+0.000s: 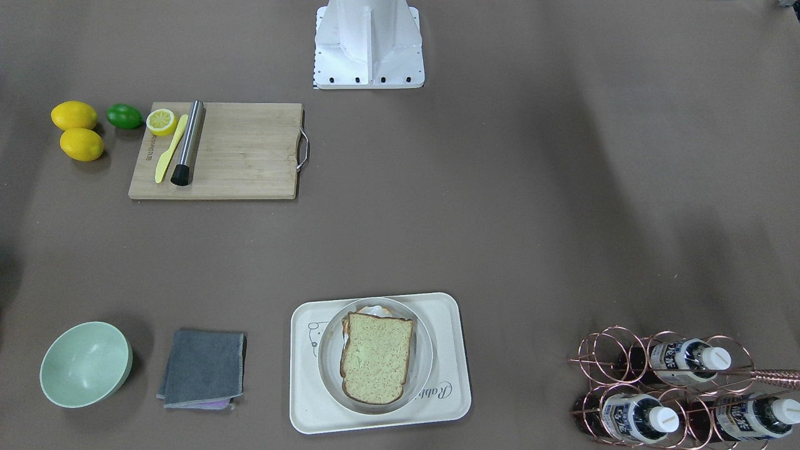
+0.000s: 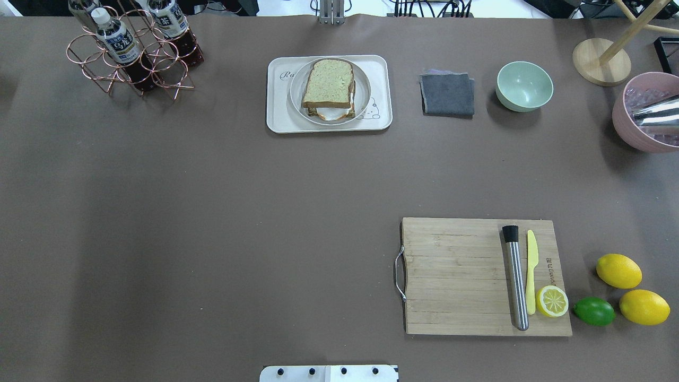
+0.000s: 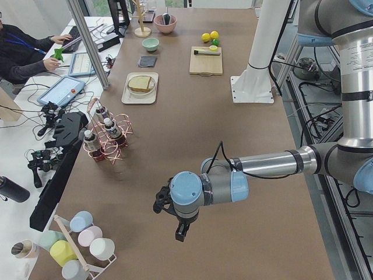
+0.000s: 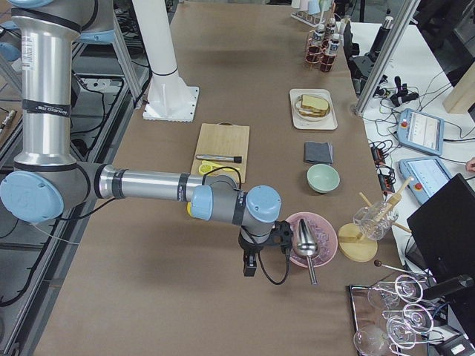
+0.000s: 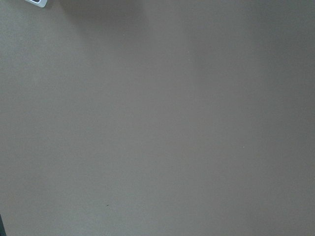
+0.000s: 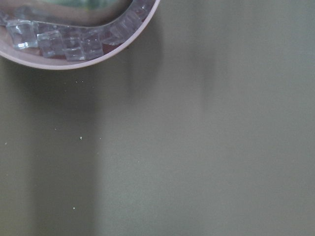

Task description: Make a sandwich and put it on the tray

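The sandwich [image 1: 377,356], two speckled brown-crusted bread slices with a white-and-orange egg edge showing between them, lies on a round white plate [image 1: 426,359]. The plate stands on the cream tray [image 1: 451,400] at the table's far middle. The sandwich [image 2: 328,82] and tray [image 2: 276,109] also show in the overhead view. My left gripper [image 3: 182,232] shows only in the exterior left view, far from the tray, pointing down over bare table; I cannot tell if it is open. My right gripper [image 4: 250,267] shows only in the exterior right view, beside the pink bowl; I cannot tell its state.
A wooden cutting board [image 2: 456,276] holds a steel muddler [image 2: 515,278], a yellow knife [image 2: 531,270] and a lemon half [image 2: 551,301]. Two lemons [image 2: 618,270] and a lime [image 2: 594,311] lie beside it. A grey cloth [image 2: 447,94], a green bowl [image 2: 524,86], a bottle rack [image 2: 132,50] and a pink ice bowl [image 2: 644,114] stand along the far side.
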